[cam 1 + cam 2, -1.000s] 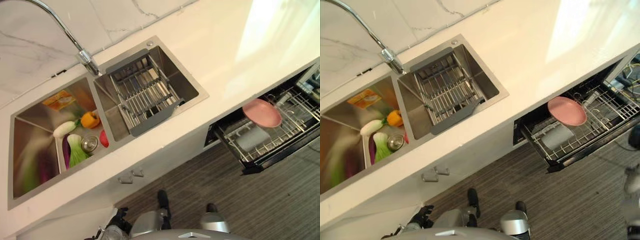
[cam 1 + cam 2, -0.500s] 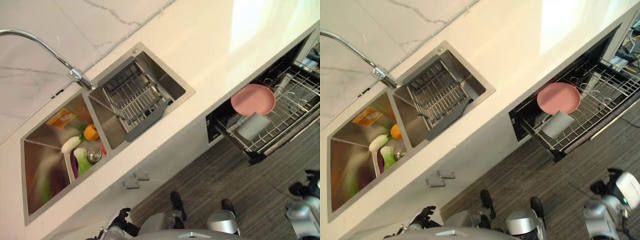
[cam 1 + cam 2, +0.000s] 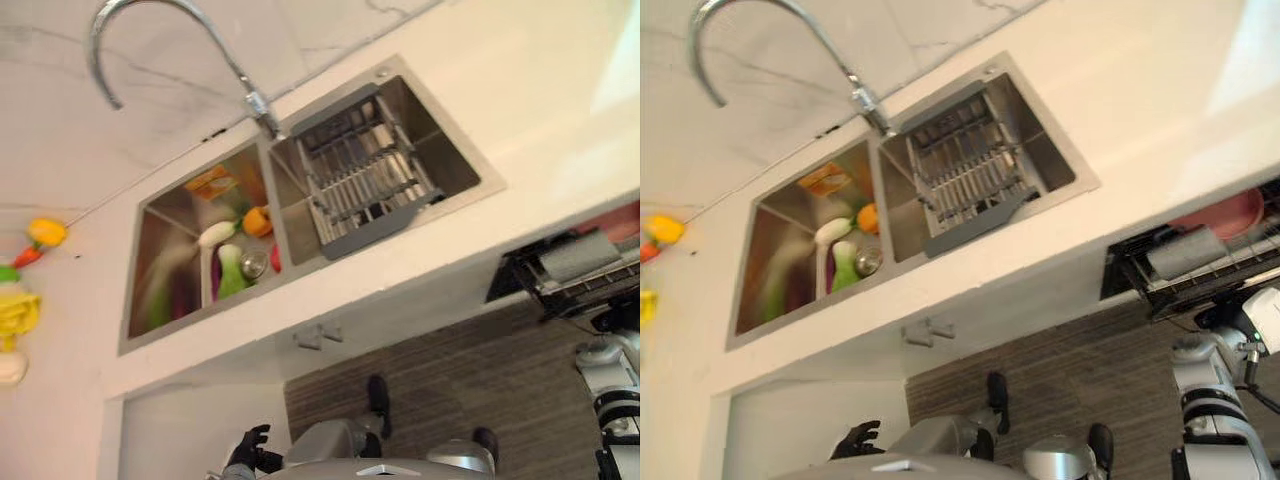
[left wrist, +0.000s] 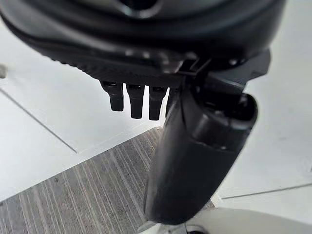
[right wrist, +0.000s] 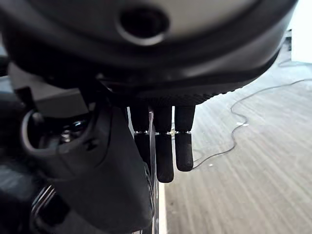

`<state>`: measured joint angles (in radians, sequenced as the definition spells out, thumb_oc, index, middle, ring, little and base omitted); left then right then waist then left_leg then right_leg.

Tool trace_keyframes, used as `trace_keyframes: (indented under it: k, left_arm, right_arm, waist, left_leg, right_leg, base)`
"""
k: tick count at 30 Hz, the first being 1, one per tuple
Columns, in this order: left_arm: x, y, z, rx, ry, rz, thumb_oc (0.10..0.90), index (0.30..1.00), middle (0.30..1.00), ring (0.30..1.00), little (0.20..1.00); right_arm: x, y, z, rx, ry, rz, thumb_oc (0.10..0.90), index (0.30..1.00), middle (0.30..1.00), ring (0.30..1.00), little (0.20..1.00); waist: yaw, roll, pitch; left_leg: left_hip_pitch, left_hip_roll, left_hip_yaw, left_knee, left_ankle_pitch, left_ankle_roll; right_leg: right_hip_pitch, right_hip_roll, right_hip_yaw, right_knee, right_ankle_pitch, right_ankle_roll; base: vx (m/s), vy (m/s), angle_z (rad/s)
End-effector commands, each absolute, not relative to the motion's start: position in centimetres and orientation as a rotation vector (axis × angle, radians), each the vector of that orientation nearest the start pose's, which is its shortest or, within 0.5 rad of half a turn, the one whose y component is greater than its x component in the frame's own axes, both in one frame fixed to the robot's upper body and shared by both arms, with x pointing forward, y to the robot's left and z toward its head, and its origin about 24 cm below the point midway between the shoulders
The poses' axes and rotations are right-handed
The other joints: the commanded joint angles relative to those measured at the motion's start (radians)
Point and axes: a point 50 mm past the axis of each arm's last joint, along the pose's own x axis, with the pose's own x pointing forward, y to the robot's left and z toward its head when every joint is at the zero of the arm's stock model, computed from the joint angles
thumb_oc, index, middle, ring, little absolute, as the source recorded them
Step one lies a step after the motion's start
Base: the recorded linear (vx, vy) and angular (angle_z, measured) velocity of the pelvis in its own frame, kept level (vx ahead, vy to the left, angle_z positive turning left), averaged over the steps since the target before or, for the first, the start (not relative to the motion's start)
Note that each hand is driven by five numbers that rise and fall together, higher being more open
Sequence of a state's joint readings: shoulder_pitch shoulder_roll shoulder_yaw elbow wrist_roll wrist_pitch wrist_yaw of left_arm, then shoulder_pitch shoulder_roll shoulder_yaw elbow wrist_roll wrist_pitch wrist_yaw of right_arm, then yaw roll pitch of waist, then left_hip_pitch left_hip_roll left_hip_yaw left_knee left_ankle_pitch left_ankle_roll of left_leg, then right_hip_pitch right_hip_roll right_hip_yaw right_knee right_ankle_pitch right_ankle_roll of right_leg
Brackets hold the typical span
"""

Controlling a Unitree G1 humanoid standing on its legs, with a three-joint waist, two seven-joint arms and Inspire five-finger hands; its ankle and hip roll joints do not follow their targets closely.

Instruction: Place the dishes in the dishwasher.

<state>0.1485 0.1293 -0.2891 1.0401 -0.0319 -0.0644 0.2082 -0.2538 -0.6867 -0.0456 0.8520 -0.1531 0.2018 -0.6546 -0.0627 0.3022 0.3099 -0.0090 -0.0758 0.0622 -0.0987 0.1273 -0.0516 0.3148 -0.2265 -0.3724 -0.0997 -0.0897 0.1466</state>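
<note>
pink plate (image 3: 1230, 213) and a grey cup (image 3: 1185, 252) sit in the dishwasher's pulled-out rack (image 3: 1200, 275), now pushed to the far right edge of the head views. half a second ago that rack lay well inside the frame; the whole picture has swung, so the camera has turned toward the sink (image 3: 300, 215), not the dishes. that turn also brings a cluster of toy vegetables on the counter (image 3: 25, 300) into sight at the left.

the grey drying rack (image 3: 365, 180) in the right basin looks bare of dishes, and the left basin holds a yellow pepper (image 3: 257, 221), green vegetables and a small metal cup (image 3: 254, 264), all blurred.

the left hand (image 3: 248, 448) hangs low by the cabinet front, fingers loose and straight, holding nothing; its wrist view shows the same slack fingers (image 4: 135, 101) over floor. the right hand (image 5: 163, 141) is closed and looks empty, with the right arm hanging near the dishwasher rack.

my guess is that the robot is looking back for the next dish, and the small metal cup seems the likeliest candidate.
</note>
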Motion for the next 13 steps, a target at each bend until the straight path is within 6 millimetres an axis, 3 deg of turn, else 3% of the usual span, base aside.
trace_keyframes:
  k: [1, 2, 3, 4, 5, 6, 9, 12, 13]
  left_arm:
    - [11.5, 18.9, -15.3, 0.256, 0.978, 0.072, 0.8, 0.9, 0.9, 0.9, 0.9]
    - [11.5, 18.9, -15.3, 0.256, 0.978, 0.073, 0.8, 0.9, 0.9, 0.9, 0.9]
    - [11.2, 19.2, -15.4, 0.229, 0.996, 0.065, 0.8, 0.9, 0.9, 0.9, 0.9]
    - [11.2, 19.3, -15.4, 0.229, 0.997, 0.065, 0.8, 0.9, 0.9, 0.9, 0.9]
    - [11.0, 19.3, -15.5, 0.222, 1.014, 0.073, 0.8, 0.9, 0.9, 0.9, 0.9]
    - [11.0, 19.3, -15.5, 0.222, 1.014, 0.073, 0.8, 0.9, 0.9, 0.9, 0.9]
    - [10.7, 19.8, -15.7, 0.192, 1.04, 0.112, 0.8, 0.9, 0.9, 0.9, 0.9]
    - [10.2, 20.4, -16.0, 0.166, 1.079, 0.169, 0.8, 0.9, 0.9, 0.9, 0.9]
    - [10.1, 20.6, -16.1, 0.168, 1.1, 0.175, 0.8, 0.9, 0.9, 0.9, 0.9]
  right_arm:
    - [31.4, -36.2, 13.3, -0.858, -0.027, -0.88, 0.4, 0.3, 0.3, 0.3, 0.3]
    - [31.4, -36.2, 13.3, -0.858, -0.027, -0.879, 0.4, 0.3, 0.3, 0.3, 0.3]
    - [31.8, -35.6, 12.7, -0.8, -0.021, -0.849, 0.42, 0.331, 0.331, 0.331, 0.331]
    - [31.8, -35.5, 12.6, -0.799, -0.021, -0.849, 0.64, 0.66, 0.66, 0.66, 0.66]
    - [31.8, -34.7, 11.4, -0.764, -0.013, -0.837, 0.8, 0.9, 0.9, 0.9, 0.9]
    - [31.8, -34.7, 11.4, -0.764, -0.013, -0.837, 0.8, 0.9, 0.9, 0.9, 0.9]
    - [30.7, -33.5, 7.5, -0.694, 0.079, -0.8, 0.8, 0.9, 0.9, 0.9, 0.9]
    - [27.5, -32.6, 1.5, -0.686, 0.273, -0.714, 0.8, 0.9, 0.9, 0.9, 0.9]
    - [25.5, -32.1, -1.5, -0.674, 0.39, -0.678, 0.8, 0.9, 0.9, 0.9, 0.9]
  waist:
    - [0.126, 0.005, -0.067]
    - [0.126, 0.005, -0.067]
    - [0.149, -0.012, -0.078]
    - [0.149, -0.013, -0.079]
    - [0.156, -0.027, -0.081]
    - [0.156, -0.027, -0.081]
    - [0.153, -0.065, -0.084]
    - [0.137, -0.114, -0.088]
    - [0.126, -0.134, -0.091]
  left_leg:
    - [0.037, 0.064, -0.057, 0.011, -0.054, -0.103]
    - [0.036, 0.064, -0.057, 0.011, -0.054, -0.103]
    - [0.027, 0.063, -0.069, 0.011, -0.052, -0.104]
    - [0.027, 0.063, -0.07, 0.011, -0.052, -0.104]
    - [0.026, 0.066, -0.067, 0.011, -0.053, -0.104]
    - [0.026, 0.066, -0.067, 0.011, -0.053, -0.104]
    - [0.029, 0.074, -0.057, 0.011, -0.061, -0.1]
    - [0.038, 0.09, -0.03, 0.011, -0.073, -0.094]
    - [0.044, 0.098, -0.017, 0.011, -0.079, -0.092]
  right_leg:
    - [-0.081, -0.047, -0.025, 0.022, 0.046, 0.011]
    - [-0.081, -0.047, -0.026, 0.022, 0.046, 0.011]
    - [-0.075, -0.047, -0.044, 0.022, 0.043, 0.01]
    - [-0.076, -0.047, -0.044, 0.022, 0.042, 0.01]
    - [-0.074, -0.042, -0.045, 0.02, 0.041, 0.01]
    - [-0.074, -0.042, -0.045, 0.02, 0.041, 0.01]
    - [-0.08, -0.034, -0.032, 0.021, 0.04, 0.008]
    - [-0.091, -0.021, -0.005, 0.021, 0.043, 0.007]
    - [-0.097, -0.012, 0.009, 0.019, 0.044, 0.007]
  base:
    - [0.03, -0.027, 0.36]
    - [0.03, -0.038, 0.54]
    - [0.03, -0.039, 0.68]
    - [0.07, -0.057, 0.77]
    - [0.04, -0.018, 0.35]
    - [0.05, -0.028, 0.35]
    - [0.03, -0.032, 0.09]
    - [0.04, -0.046, -0.1]
    - [0.02, -0.059, -0.29]
